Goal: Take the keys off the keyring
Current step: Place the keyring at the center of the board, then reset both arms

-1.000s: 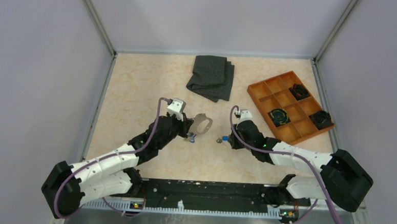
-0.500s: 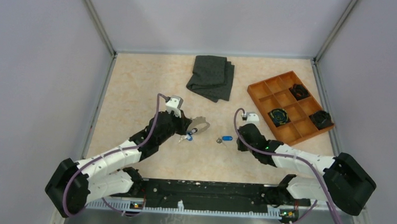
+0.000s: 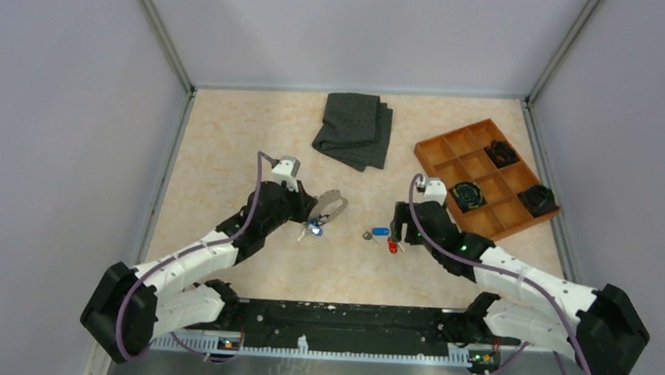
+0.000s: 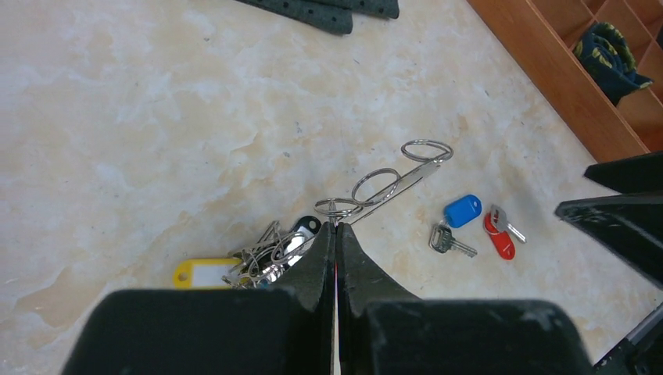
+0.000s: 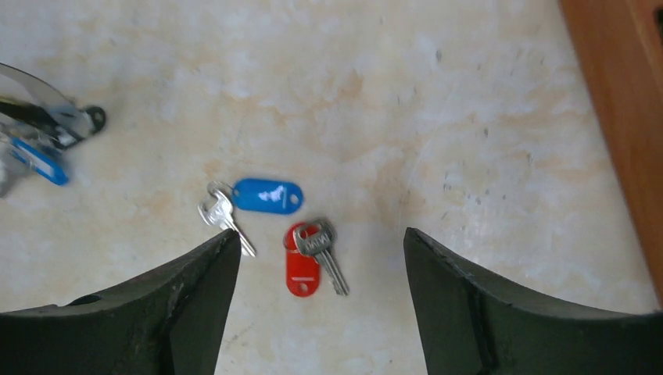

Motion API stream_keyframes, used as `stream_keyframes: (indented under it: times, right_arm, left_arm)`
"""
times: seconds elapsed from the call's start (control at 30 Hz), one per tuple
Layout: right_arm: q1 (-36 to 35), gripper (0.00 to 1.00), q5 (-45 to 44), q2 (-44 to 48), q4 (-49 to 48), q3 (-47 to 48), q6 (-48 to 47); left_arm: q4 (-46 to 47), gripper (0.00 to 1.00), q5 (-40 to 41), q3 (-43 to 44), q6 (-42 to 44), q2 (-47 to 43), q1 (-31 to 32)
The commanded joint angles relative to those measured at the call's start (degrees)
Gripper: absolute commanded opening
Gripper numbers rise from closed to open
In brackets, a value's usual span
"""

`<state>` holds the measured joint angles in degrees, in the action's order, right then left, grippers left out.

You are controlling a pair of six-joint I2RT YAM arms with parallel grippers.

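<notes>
My left gripper (image 3: 312, 218) (image 4: 335, 226) is shut on the keyring (image 3: 333, 206), pinching it at a small wire ring (image 4: 338, 208). The loop stretches away past two more rings (image 4: 426, 148). A bunch of keys (image 4: 266, 251) with yellow and black tags hangs beside the left fingers. Two keys lie loose on the table: one with a blue tag (image 5: 266, 195) (image 3: 381, 232) and one with a red tag (image 5: 302, 269) (image 3: 393, 247). My right gripper (image 5: 320, 234) (image 3: 400, 233) is open just above the red-tagged key, touching neither.
An orange compartment tray (image 3: 437, 170) (image 5: 618, 101) holding dark clumps stands to the right, close to the right arm. A folded dark grey cloth (image 3: 354, 128) lies at the back centre. Metal-framed walls enclose the table.
My right gripper has opened and dropped the red-tagged key beside the blue-tagged one, pulling back to the right. My left gripper has shifted slightly left with the keyring.
</notes>
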<state>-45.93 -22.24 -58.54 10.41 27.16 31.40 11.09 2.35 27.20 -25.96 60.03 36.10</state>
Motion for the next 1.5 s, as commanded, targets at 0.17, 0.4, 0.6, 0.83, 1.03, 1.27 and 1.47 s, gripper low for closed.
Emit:
stream_keyframes:
  times: [0.17,0.4,0.6,0.83,1.03,1.27,1.47]
  right_arm:
    - [0.6,0.99,-3.1,9.2,2.7,13.9,-7.7]
    - [0.6,0.99,-2.5,12.0,2.3,18.7,-11.5]
    - [0.6,0.99,-4.3,13.1,0.7,20.8,-14.5]
    - [0.6,0.99,-5.8,13.6,-1.3,22.4,-16.9]
    - [0.6,0.99,-4.3,14.4,-2.3,22.4,-17.3]
    - [0.6,0.99,-4.1,14.0,-2.1,22.1,-17.2]
    - [0.6,0.99,-3.8,13.5,-2.2,22.1,-17.2]
  left_arm:
    - [0.4,0.39,-2.0,3.5,-3.8,3.3,-3.5]
    - [-2.3,0.95,-2.0,7.6,-1.5,1.5,-4.1]
    - [-7.3,0.99,-4.9,12.0,2.9,-2.8,-4.2]
    - [-17.7,0.99,-5.7,18.9,5.4,-5.6,-4.2]
    - [-20.6,0.99,-6.7,20.6,7.1,-7.6,-4.2]
    - [-20.7,0.99,-6.7,20.6,9.0,-8.6,-4.1]
    - [-20.6,0.99,-6.4,19.8,9.4,-9.2,-4.2]
